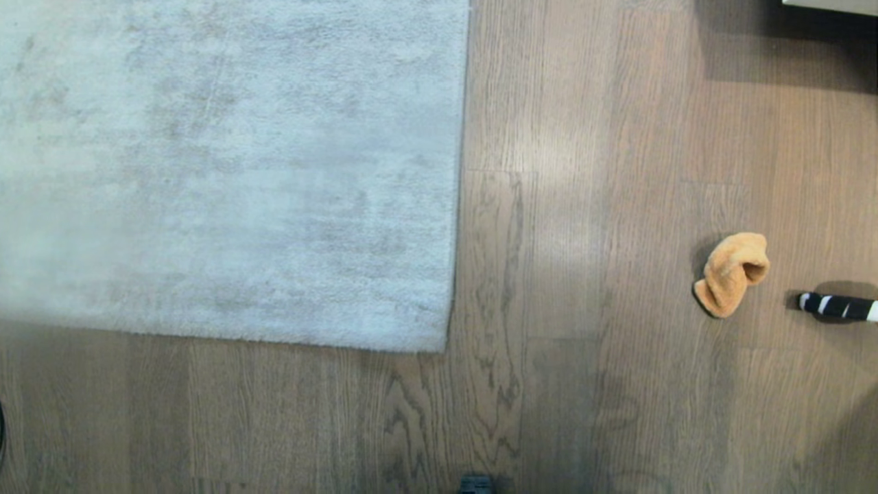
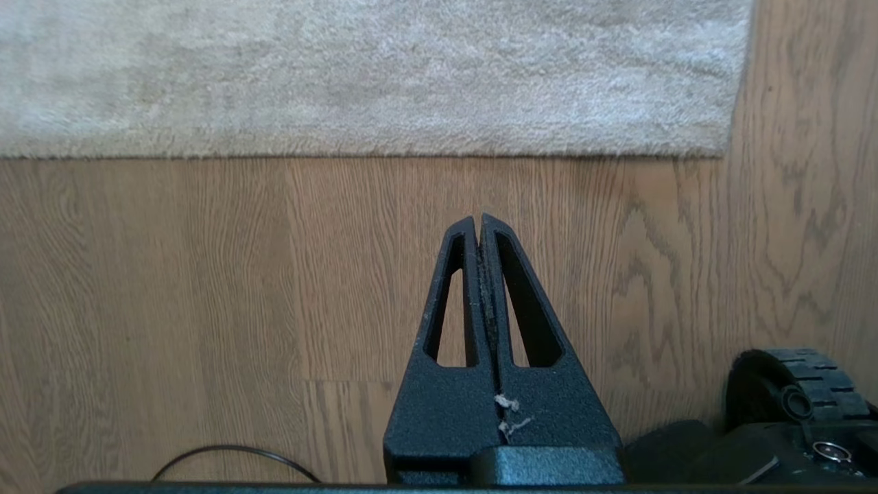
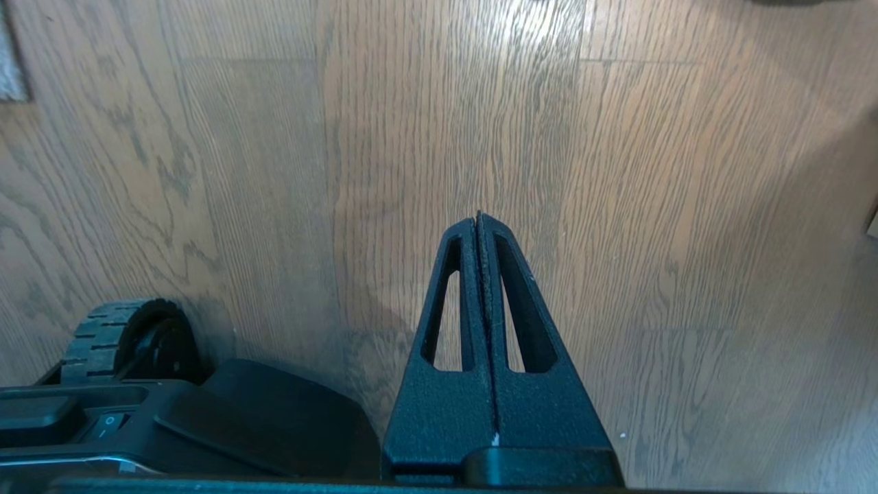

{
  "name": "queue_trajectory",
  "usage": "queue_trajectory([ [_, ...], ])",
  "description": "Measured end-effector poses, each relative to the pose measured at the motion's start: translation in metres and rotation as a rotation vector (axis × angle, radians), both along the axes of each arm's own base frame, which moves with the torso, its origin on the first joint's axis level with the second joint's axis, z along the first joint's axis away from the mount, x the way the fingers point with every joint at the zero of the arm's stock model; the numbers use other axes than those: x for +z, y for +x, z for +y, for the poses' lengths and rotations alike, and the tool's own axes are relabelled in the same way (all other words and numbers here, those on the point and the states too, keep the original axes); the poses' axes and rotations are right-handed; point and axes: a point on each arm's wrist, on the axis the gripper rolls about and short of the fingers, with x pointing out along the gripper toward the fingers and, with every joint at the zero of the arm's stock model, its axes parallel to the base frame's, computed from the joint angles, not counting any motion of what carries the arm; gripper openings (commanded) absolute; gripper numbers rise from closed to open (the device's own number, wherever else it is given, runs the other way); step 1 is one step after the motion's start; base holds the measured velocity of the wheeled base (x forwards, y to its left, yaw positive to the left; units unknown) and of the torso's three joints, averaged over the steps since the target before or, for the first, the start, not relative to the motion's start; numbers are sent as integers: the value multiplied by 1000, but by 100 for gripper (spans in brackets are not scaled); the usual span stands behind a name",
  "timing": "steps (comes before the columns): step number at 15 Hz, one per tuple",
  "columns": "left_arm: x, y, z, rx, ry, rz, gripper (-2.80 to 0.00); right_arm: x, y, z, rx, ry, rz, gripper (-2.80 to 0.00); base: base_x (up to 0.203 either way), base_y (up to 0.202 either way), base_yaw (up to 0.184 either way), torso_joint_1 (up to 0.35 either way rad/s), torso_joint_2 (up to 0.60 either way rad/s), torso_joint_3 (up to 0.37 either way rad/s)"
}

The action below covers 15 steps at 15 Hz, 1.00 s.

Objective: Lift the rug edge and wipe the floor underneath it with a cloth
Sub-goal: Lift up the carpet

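Observation:
A pale grey rug lies flat on the wood-grain floor point(image 1: 562, 288), filling the upper left of the head view; the rug edge point(image 1: 449, 329) ends in a corner near the middle. An orange-yellow cloth point(image 1: 730, 273) lies crumpled on the floor to the right, apart from the rug. Neither arm shows in the head view. My left gripper point(image 2: 478, 219) is shut and empty, hanging over bare floor a short way from the rug edge point(image 2: 411, 147). My right gripper point(image 3: 478, 218) is shut and empty over bare planks. The cloth does not show in either wrist view.
A black-and-white striped object point(image 1: 837, 307) lies on the floor just right of the cloth. A pale furniture edge point(image 1: 830, 5) sits at the far right corner. My base and a wheel point(image 2: 796, 391) point(image 3: 113, 339) show by the grippers. A thin black cable point(image 2: 233, 456) curves over the floor.

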Motion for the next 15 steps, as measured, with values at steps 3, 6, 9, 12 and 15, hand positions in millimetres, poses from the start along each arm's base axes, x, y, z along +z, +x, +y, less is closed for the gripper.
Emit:
queue_trajectory([
  [3, 0, 0, 0, 0, 0, 0, -280, 0, 0, 0, 0, 0, 0, -280, 0, 0, 0, 2, 3, -196],
  [6, 0, 0, 0, 2, -1, 0, -280, 0, 0, 0, 0, 0, 0, -280, 0, 0, 0, 1, 5, -199],
  [9, 0, 0, 0, 2, -1, 0, -280, 0, 0, 0, 0, 0, 0, -280, 0, 0, 0, -2, 6, -198],
  [12, 0, 0, 0, 2, -2, 0, -280, 0, 0, 0, 0, 0, 0, -280, 0, 0, 0, 5, 2, -195],
  [15, 0, 0, 0, 1, -2, 0, -280, 0, 0, 0, -1, 0, 0, -280, 0, 0, 0, 3, 1, -155],
])
